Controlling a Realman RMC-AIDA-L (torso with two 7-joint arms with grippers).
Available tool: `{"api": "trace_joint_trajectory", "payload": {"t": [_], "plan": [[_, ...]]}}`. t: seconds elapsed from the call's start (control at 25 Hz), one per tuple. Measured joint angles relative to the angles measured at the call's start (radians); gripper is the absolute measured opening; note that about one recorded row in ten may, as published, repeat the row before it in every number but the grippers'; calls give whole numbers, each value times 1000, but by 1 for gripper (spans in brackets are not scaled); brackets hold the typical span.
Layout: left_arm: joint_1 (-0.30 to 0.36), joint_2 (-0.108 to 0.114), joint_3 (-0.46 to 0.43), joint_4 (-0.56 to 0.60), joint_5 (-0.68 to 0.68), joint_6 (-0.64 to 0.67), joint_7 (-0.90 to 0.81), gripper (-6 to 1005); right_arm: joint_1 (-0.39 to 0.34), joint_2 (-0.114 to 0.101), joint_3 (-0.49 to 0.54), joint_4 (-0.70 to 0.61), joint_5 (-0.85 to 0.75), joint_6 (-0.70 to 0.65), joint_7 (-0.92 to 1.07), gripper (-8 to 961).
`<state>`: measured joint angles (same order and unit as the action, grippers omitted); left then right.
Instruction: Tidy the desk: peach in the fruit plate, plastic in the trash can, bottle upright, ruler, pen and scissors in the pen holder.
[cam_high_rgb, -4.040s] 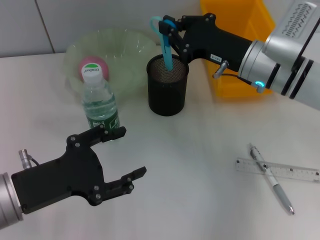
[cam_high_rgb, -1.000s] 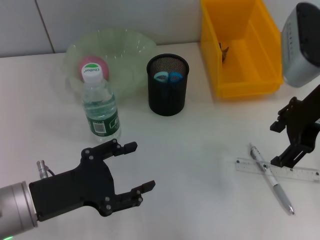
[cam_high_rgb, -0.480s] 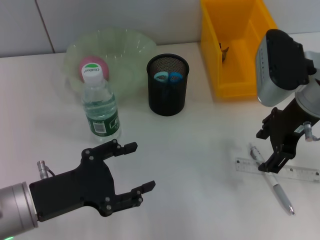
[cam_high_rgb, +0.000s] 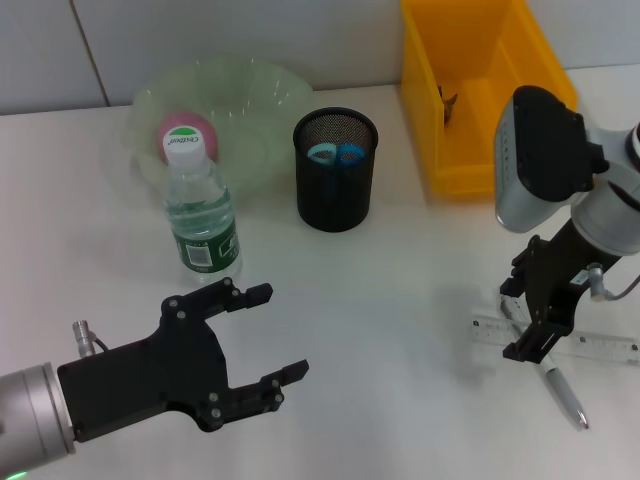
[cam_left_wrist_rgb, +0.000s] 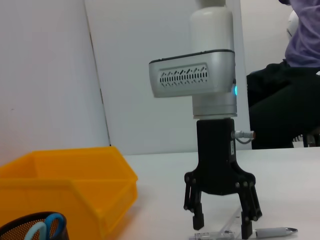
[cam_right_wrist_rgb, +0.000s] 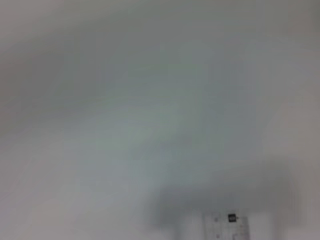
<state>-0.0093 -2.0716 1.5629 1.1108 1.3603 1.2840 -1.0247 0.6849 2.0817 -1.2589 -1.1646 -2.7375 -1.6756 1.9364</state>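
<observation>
The right gripper (cam_high_rgb: 526, 318) is still hovering above the near-right desk, its spread, empty fingers straddling the crossed pen (cam_high_rgb: 560, 388) and ruler (cam_high_rgb: 600, 346). With the scissors (cam_high_rgb: 335, 154) already in the pen holder (cam_high_rgb: 335, 170), that pair looks to be next. The left gripper (cam_high_rgb: 268, 332) hovers open and empty, near-left.

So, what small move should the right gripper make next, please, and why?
Probably lower further, still open. The right gripper hovers open above the table, its fingers straddling the ruler and the pen crossing it; both still belong in the holder.
</observation>
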Motion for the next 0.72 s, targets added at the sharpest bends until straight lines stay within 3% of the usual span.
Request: {"api": "trace_joint_trajectory", "payload": {"t": [0.72], "plan": [[-5,2,0,-14,0,3,0,782,-5,3,-40,42,37,53,15,715]]}}
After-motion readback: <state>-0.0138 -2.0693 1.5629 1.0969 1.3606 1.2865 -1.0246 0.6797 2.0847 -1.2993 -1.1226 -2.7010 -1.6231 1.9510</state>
